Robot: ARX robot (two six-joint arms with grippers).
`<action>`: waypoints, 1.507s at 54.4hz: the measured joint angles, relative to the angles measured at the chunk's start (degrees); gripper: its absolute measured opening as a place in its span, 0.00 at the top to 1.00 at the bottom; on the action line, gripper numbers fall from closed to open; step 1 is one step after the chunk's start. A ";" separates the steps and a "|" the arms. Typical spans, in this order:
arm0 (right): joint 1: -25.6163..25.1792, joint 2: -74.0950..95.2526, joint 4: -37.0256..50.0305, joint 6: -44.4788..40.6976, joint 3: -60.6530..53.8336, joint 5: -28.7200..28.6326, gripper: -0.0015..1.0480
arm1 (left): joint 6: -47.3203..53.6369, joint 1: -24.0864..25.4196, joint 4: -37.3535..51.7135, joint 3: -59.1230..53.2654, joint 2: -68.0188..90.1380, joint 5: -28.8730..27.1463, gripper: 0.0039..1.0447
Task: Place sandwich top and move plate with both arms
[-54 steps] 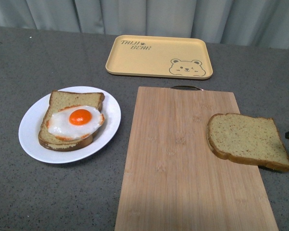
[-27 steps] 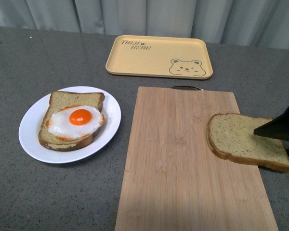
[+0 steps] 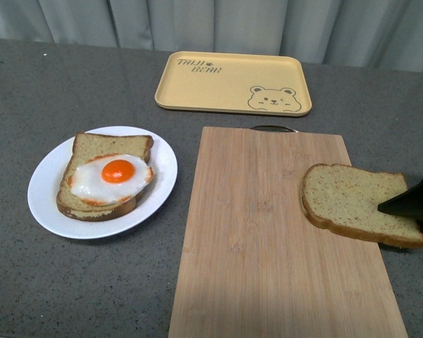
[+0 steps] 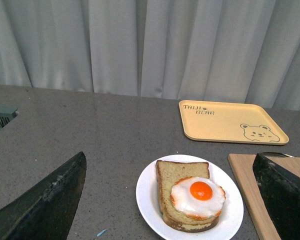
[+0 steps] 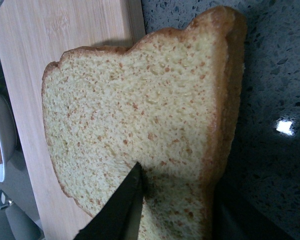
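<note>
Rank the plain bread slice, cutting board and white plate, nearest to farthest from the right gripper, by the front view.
1. Sandwich top: at the fingers of the right gripper.
2. Cutting board: beneath the slice, stretching left.
3. Plate: far left.

Yellow bear tray (image 3: 233, 83) behind wooden cutting board (image 3: 268, 232) — just apart.

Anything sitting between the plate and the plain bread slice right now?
Nothing loose: in the front view only a strip of counter and bare cutting board separate the plate from the slice.
</note>
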 joint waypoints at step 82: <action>39.69 16.79 4.24 21.31 34.99 -7.34 0.89 | 0.00 0.00 0.00 0.00 0.00 0.00 0.06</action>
